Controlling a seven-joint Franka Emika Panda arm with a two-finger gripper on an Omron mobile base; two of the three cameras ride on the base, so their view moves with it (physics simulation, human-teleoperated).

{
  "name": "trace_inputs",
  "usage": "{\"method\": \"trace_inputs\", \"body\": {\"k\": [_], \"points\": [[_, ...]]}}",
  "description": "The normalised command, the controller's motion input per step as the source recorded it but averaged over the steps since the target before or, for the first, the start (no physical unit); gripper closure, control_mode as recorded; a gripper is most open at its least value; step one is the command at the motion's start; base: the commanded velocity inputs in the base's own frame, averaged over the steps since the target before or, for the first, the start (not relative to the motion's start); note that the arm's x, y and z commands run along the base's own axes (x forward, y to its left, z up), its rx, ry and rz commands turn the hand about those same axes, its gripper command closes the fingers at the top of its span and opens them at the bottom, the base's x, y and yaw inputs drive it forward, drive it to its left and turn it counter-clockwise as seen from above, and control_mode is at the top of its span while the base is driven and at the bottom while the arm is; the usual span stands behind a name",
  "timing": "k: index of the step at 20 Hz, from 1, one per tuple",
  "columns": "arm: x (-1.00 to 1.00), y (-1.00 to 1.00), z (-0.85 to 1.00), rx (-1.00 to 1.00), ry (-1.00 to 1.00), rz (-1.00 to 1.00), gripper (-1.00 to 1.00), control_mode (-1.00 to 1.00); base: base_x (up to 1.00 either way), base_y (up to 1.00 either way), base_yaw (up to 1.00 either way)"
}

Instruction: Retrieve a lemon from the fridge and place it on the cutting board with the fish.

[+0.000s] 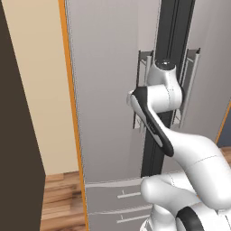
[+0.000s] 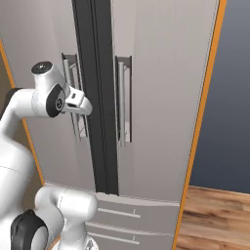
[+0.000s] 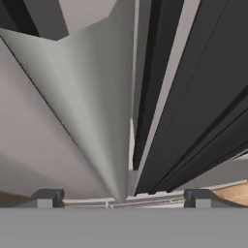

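A: Where is the gripper (image 3: pixel 124 196) sitting?
B: Right at the fridge (image 2: pixel 161 73), by the left door's handle (image 2: pixel 74 97); the jaws are standing spread, gripping nothing.
A: And the doors?
B: Both are looking shut.

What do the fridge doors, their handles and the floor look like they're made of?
The fridge doors look like brushed grey metal, matt with a soft sheen, though painted panels would look the same. The handles are silvery bars, probably polished metal, lighter than the doors. The floor looks like brown wooden planks, with visible grain streaks.
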Motion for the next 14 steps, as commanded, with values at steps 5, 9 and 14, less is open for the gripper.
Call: {"method": "trace_inputs", "body": {"k": [5,9,14], "points": [[0.29,0.11,0.0,0.0,0.0,-0.02,-1.0,-1.0,0.0,0.0,0.0],[0.45,0.19,0.0,0.0,0.0,-0.02,-1.0,-1.0,0.0,0.0,0.0],[0.33,0.0,-0.03,-0.01,0.0,0.0,-1.0,-1.0,0.0,0.0,0.0]]}}
